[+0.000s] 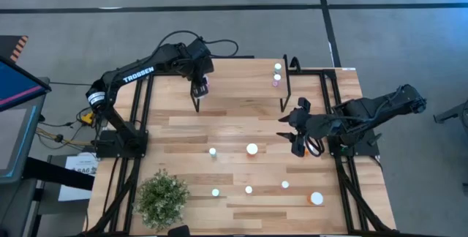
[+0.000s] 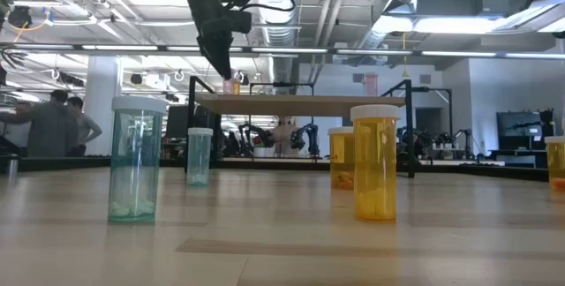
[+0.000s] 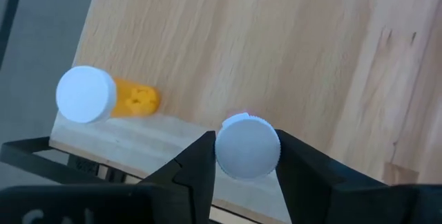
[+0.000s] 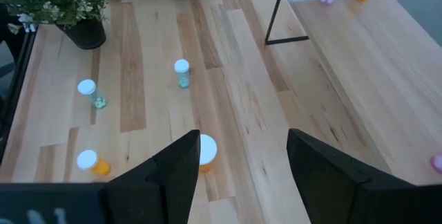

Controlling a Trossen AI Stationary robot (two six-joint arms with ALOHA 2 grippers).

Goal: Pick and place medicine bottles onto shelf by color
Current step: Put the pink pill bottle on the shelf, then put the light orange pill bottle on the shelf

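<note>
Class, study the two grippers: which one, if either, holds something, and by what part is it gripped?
The left gripper holds a white-capped bottle by its cap, over the shelf. The right gripper is open and empty.

The potted plant (image 1: 161, 199) sits bushy and green at a corner of the wooden tabletop (image 1: 241, 113), leaves spilling over its dark pot (image 4: 86, 34). Off the table's edge beyond the plant, a monitor (image 1: 18, 91) shows a pink stripe, with white papers (image 1: 77, 167) on the grey floor between. Beyond the table, two people (image 2: 55, 125) stand in the room.
</note>
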